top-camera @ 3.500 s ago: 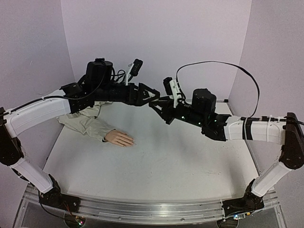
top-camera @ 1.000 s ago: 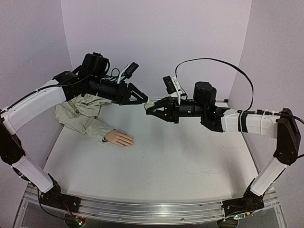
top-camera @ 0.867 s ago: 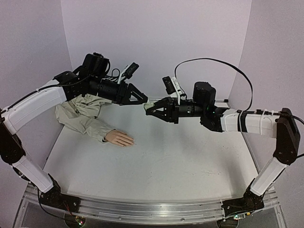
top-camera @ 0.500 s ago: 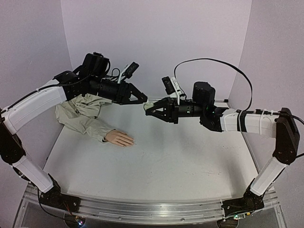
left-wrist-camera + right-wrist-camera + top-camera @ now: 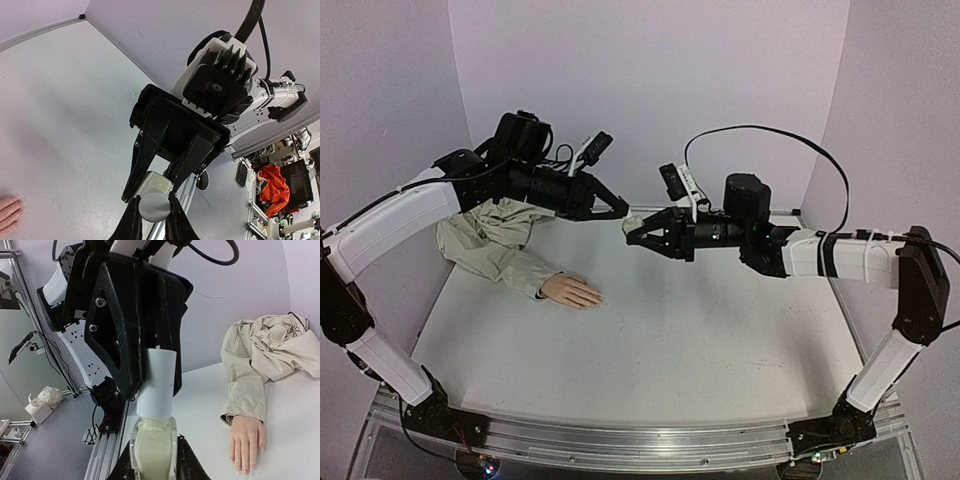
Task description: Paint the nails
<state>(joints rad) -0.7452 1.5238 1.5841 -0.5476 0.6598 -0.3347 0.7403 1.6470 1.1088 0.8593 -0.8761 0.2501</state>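
Observation:
A small white bottle (image 5: 631,227) hangs in mid-air above the back of the table, held between both arms. My right gripper (image 5: 152,452) is shut on its cream-filled glass body (image 5: 152,447). My left gripper (image 5: 154,201) is shut on the bottle's white cylindrical cap (image 5: 155,206), the two grippers facing each other tip to tip. The peach mannequin hand (image 5: 572,291) lies flat on the table at the left, fingers pointing right, its beige sleeve (image 5: 495,245) bunched behind it. Its tiny nails (image 5: 241,470) show at the fingertips, well apart from both grippers.
The white table (image 5: 700,340) is walled by pale lilac panels at the back and sides. A metal rail (image 5: 620,440) runs along the near edge with both arm bases. A black cable (image 5: 770,135) loops above the right arm.
My left gripper's jaws have closed from partly open onto the bottle cap. The right arm has crept slightly left with the bottle. The mannequin hand has not moved.

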